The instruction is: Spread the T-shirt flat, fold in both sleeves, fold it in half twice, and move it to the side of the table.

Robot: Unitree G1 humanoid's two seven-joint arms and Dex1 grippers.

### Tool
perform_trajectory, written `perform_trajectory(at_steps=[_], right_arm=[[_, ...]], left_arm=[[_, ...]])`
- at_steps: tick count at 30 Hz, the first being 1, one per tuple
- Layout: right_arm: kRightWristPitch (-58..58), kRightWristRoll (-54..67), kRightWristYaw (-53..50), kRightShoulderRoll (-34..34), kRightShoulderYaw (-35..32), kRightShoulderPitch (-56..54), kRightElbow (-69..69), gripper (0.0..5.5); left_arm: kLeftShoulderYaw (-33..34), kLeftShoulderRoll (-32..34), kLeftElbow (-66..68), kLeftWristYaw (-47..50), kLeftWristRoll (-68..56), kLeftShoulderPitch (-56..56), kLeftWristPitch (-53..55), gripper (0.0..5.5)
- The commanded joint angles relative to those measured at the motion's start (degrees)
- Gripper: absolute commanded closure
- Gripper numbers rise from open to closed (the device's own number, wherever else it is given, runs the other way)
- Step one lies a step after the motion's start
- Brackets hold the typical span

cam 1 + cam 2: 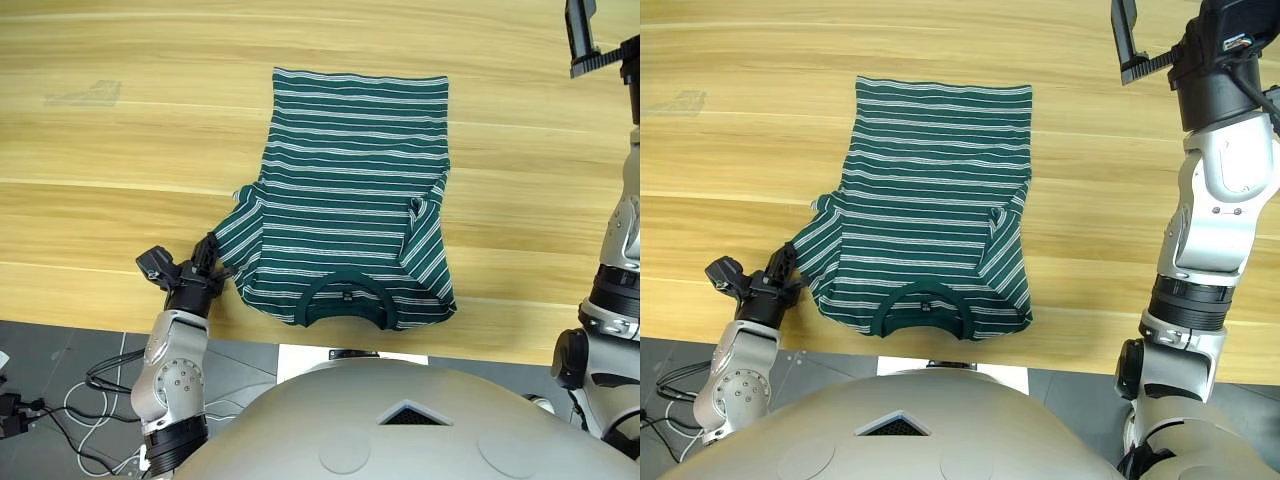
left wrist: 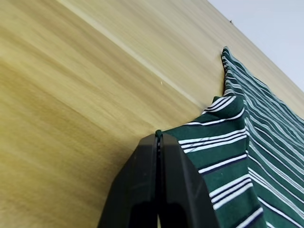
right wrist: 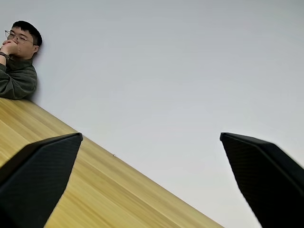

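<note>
At the near left corner of the table [image 1: 120, 180], the left arm comes up from below the edge with its wrist bent toward the cloth. The left gripper [image 1: 210, 253] is clenched tight on the tip of the left sleeve [image 1: 236, 224], which it holds drawn out sideways from the one T-shirt [image 1: 350, 190]. This green striped shirt lies in the middle of the wooden top, with its collar [image 1: 345, 290] toward the robot and its hem at the far side. Of its two sleeves, the right sleeve [image 1: 428, 240] is already folded in over the body. Off to the right, the right arm stands raised high above the table. The right gripper [image 3: 151, 136] is spread wide, holds nothing, and is well apart from the shirt.
</note>
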Motion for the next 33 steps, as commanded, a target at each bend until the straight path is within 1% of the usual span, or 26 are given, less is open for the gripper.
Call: perform_trajectory(at_steps=[1,5,8,13,16,19,22,25,30,33], right_arm=[[-0.2,0.1,0.1,0.8,0.8,0.5,0.6,0.10],[-0.3,0.0,0.2,0.9,0.9,0.3,0.8,0.10],[-0.6,-0.6,0.3,0.7,1.3,0.4,1.0,0.10],[-0.8,-0.7,0.0,1.0,1.7,0.1,1.4,0.10],[-1.0,-1.0,-0.1,1.0,1.9,0.2,1.6,0.10],[-1.1,-1.2,-0.2,1.2,2.1,0.5,1.6,0.10],[-1.4,-1.4,-0.3,1.5,2.3,0.9,1.8,0.10],[-1.8,-1.7,-0.4,1.8,2.7,1.5,2.3,0.10],[-2.5,-1.8,-0.4,2.0,2.9,1.7,3.3,0.10],[-2.9,-1.8,-0.4,2.1,3.1,1.8,3.9,0.10]], left_arm=[[0.2,-0.9,1.9,0.4,1.3,0.3,0.7,5.48],[-1.0,-0.8,-1.5,0.2,5.4,1.2,-3.2,5.48],[-2.5,0.0,-7.2,0.6,10.7,1.7,-5.7,5.48],[-4.4,0.0,-10.2,-1.6,10.7,2.6,-4.8,5.48],[-7.4,1.5,-10.7,-1.8,14.4,2.8,-3.6,5.48],[-13.8,4.5,-12.0,-2.8,20.9,3.6,-2.9,5.48],[-18.1,6.5,-11.1,-3.5,26.4,3.3,-3.7,5.48],[-20.3,7.1,-11.4,-4.6,28.6,3.3,-5.3,5.48],[-22.0,7.8,-13.2,-6.2,30.3,3.9,-7.2,5.48],[-24.4,9.1,-14.6,-6.4,33.6,4.3,-7.7,5.48]])
